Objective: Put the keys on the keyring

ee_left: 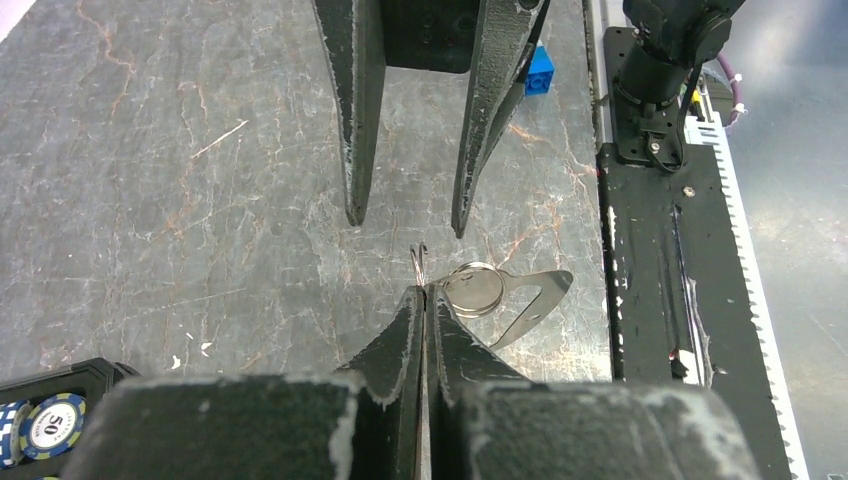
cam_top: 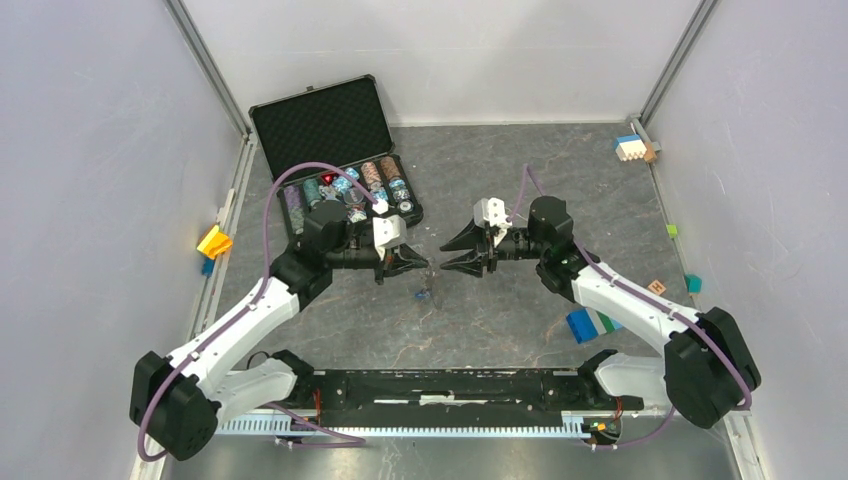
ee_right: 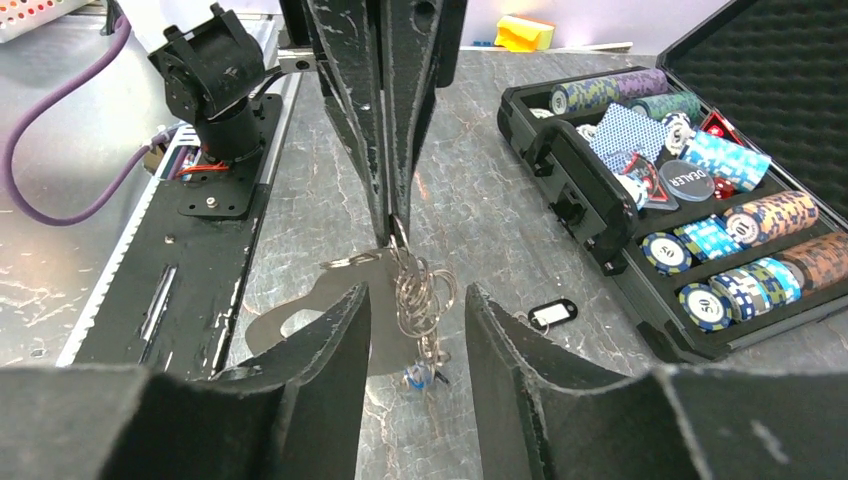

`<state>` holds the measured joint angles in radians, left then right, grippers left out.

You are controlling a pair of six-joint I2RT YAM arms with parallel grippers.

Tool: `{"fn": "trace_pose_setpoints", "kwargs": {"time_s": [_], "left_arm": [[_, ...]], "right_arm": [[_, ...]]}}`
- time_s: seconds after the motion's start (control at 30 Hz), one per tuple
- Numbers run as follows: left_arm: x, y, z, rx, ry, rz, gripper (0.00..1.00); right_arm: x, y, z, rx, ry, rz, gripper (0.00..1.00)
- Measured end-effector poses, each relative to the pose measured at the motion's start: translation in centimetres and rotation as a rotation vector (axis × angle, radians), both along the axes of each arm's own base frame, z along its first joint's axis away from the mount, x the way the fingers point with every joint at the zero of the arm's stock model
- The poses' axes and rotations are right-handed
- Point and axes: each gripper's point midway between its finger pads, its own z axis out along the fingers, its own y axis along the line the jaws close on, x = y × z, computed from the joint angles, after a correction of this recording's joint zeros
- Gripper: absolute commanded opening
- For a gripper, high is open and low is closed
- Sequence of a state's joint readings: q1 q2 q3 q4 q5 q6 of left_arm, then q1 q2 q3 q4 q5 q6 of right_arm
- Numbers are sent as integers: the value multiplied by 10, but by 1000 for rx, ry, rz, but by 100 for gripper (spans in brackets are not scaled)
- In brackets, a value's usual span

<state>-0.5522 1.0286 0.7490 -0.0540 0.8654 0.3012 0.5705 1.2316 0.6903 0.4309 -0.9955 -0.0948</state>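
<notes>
The table [cam_top: 480, 325] is dark grey stone-patterned laminate, veined and scuffed, boxed in by plain white walls. At its far left, an open black case [cam_top: 320, 122] with a dimpled foam lid holds rows of striped chips [ee_right: 712, 300].

The left gripper [cam_top: 424, 266] has its jaws pressed together on the keyring [ee_right: 420, 292], a tangle of thin steel wire loops hanging above the table between the two arms. A flat, shiny metal plate [ee_left: 535, 296] with a rounded cut-out hangs from the same bunch. The right gripper [cam_top: 447, 256] faces it with its jaws apart, one to each side of the loops and not touching them.

The top view shows the keyring only as a faint glint. The left wrist view shows the pinch itself, plus one tight coiled ring beside the plate. The right wrist view, like the top view, shows a small blue tag [ee_right: 414, 378] below the loops; it is unclear whether it hangs or lies on the table. That view also shows a black-and-white tag [ee_right: 553, 315] lying flat near the case, apart from the ring.
</notes>
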Motion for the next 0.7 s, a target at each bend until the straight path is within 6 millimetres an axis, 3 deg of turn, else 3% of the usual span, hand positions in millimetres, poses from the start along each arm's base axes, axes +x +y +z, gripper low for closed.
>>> {"fn": "trace_pose_setpoints", "kwargs": {"time_s": [0.33,0.57,0.7], "left_arm": [[-1,-3,-7,18,28,-17,2],[-3,-3,-7,16,31,-29,2],[-6,-4,-7,13,32,-42,2]], "right_arm": [[-11,9,-1,-1,7,50,36],[-14,14,-4,-14,16,68,23],[-14,15,-6,-21,18,72,9]]}}
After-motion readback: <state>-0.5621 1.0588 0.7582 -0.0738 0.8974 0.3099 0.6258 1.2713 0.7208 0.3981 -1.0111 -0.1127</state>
